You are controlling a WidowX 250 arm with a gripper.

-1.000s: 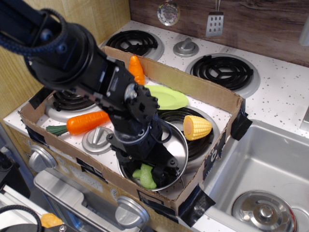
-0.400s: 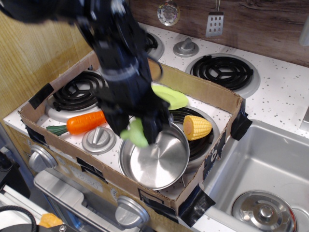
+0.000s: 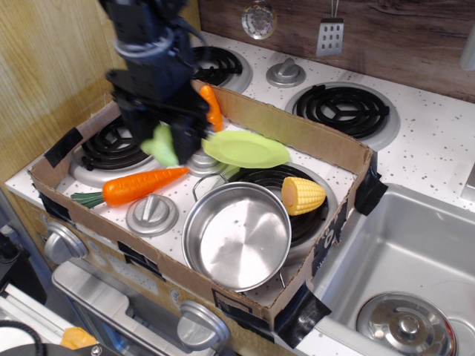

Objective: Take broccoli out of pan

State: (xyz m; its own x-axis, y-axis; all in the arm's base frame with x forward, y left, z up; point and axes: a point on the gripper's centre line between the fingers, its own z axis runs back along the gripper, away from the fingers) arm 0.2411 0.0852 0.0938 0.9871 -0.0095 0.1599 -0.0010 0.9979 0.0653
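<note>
- Since the earlier frames the gripper (image 3: 169, 144) has risen out of the pan (image 3: 237, 236) and swung toward ten o'clock, carrying the broccoli (image 3: 162, 146) with it; the pan now sits empty.
- Its black jaws are pinched narrowly around the broccoli, which hangs above the left burner (image 3: 111, 152), just over the carrot (image 3: 141, 186) and well apart from the pan.
- Step in hand, as I judge it: the lift-out is done and the carry is under way; only the put-down remains.
- Next move likely calls for lowering onto a bare spot of the speckled stovetop, clear of the carrot and the grey knob (image 3: 151, 214), then spreading the jaws.
- Broccoli: pale lime plastic, lumpy and matte, small enough that the jaws hide part of it.
- Pan: round, polished steel with a mirror-like floor and a thin wire loop handle at ten o'clock on its rim.
- Nearby: a flat, glossy light-green plate (image 3: 247, 149), a ribbed yellow corn cob (image 3: 303, 195), and a rough cardboard wall (image 3: 300, 133) fencing in the workspace.
</note>
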